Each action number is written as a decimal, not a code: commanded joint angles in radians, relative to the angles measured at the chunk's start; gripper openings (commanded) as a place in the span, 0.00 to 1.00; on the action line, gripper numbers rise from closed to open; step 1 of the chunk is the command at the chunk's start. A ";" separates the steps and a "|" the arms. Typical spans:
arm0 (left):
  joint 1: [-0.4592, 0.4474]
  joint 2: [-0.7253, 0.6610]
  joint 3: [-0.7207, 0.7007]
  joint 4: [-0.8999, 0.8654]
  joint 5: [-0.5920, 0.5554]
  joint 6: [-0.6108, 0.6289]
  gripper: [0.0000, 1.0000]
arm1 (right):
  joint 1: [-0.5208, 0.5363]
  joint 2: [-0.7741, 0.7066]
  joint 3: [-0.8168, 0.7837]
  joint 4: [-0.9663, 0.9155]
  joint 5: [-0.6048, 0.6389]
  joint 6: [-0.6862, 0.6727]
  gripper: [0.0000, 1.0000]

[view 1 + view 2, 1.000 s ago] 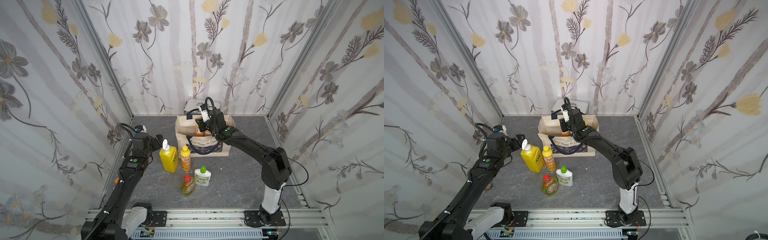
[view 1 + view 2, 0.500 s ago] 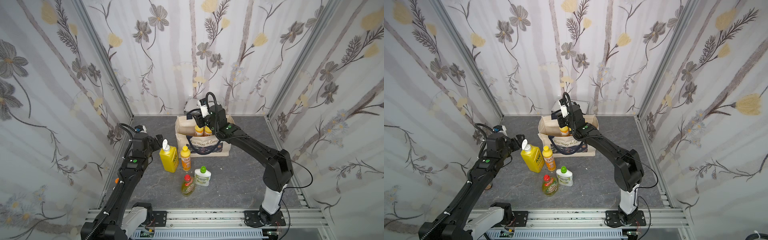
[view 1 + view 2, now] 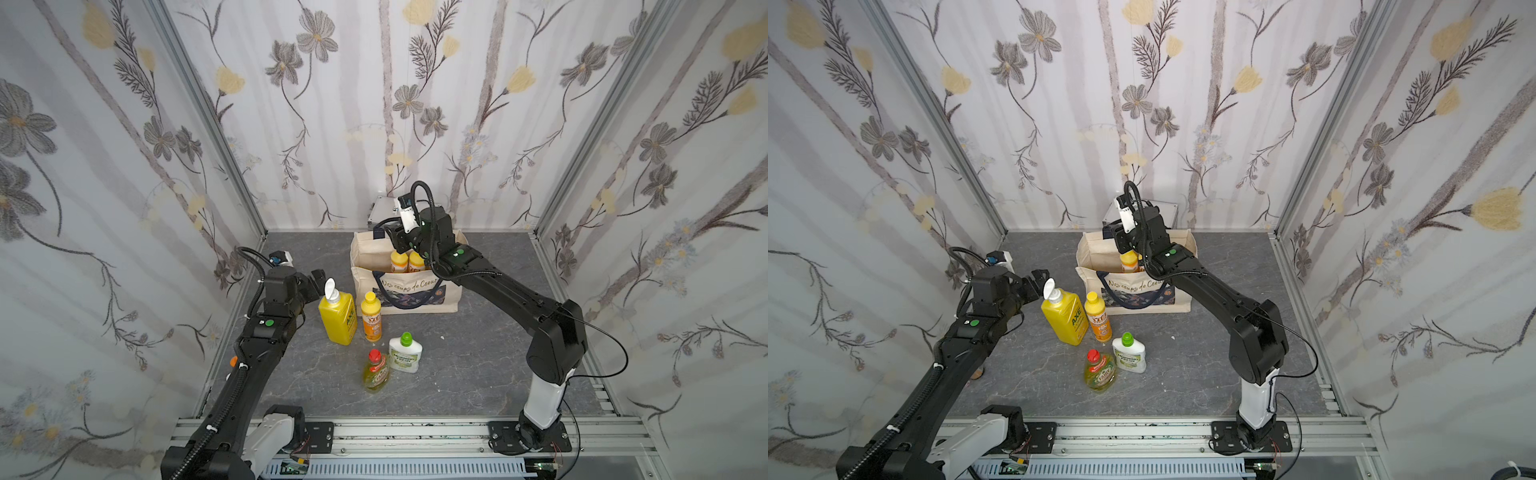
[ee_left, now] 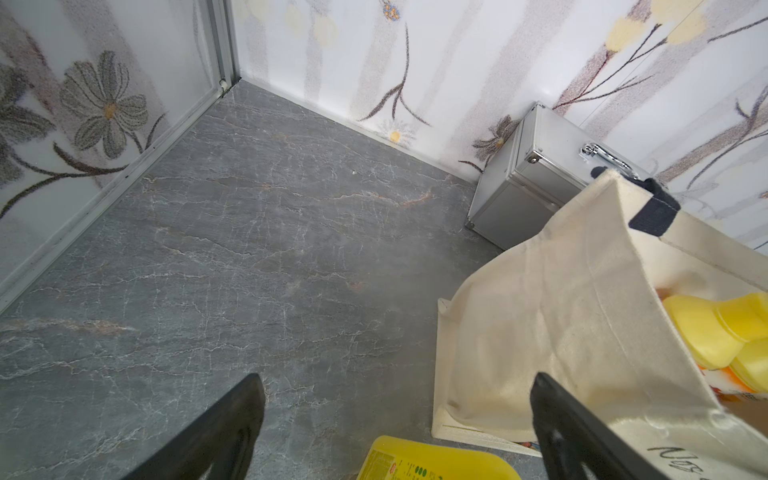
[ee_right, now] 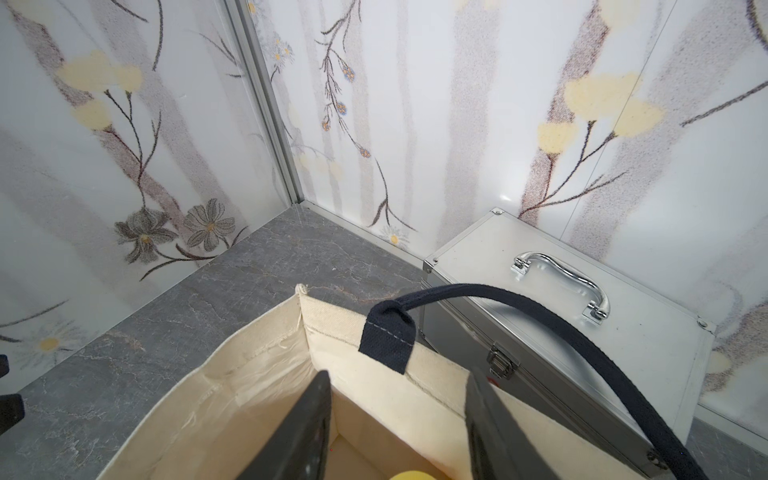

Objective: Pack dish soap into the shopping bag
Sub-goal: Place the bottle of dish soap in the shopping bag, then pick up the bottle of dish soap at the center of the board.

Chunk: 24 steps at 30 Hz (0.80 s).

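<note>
Up comes right gripper (image 3: 399,247) off the shopping bag (image 3: 451,291), jaws parted, empty (left gripper (image 3: 315,279) likewise); orange bottle (image 3: 371,320) looks light, slick: pinch mid-body.

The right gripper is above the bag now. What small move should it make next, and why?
Probably lift the right gripper straight up, clear of the bag. Its jaws stand apart and empty, yellow caps show in the bag below, and the orange bottle waits on the table.
</note>
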 commanded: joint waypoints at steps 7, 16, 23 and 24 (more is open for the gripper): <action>0.000 -0.008 -0.001 -0.001 -0.012 0.003 1.00 | 0.014 -0.085 -0.015 -0.057 -0.085 -0.035 0.56; -0.001 -0.016 0.010 -0.012 -0.023 0.008 1.00 | 0.055 -0.347 -0.288 -0.078 -0.140 -0.070 0.77; 0.000 -0.016 0.025 -0.019 -0.025 0.010 1.00 | 0.111 -0.498 -0.459 -0.082 -0.158 -0.027 0.82; 0.000 -0.016 0.028 -0.022 -0.025 0.010 1.00 | 0.129 -0.502 -0.476 -0.074 -0.174 -0.018 0.81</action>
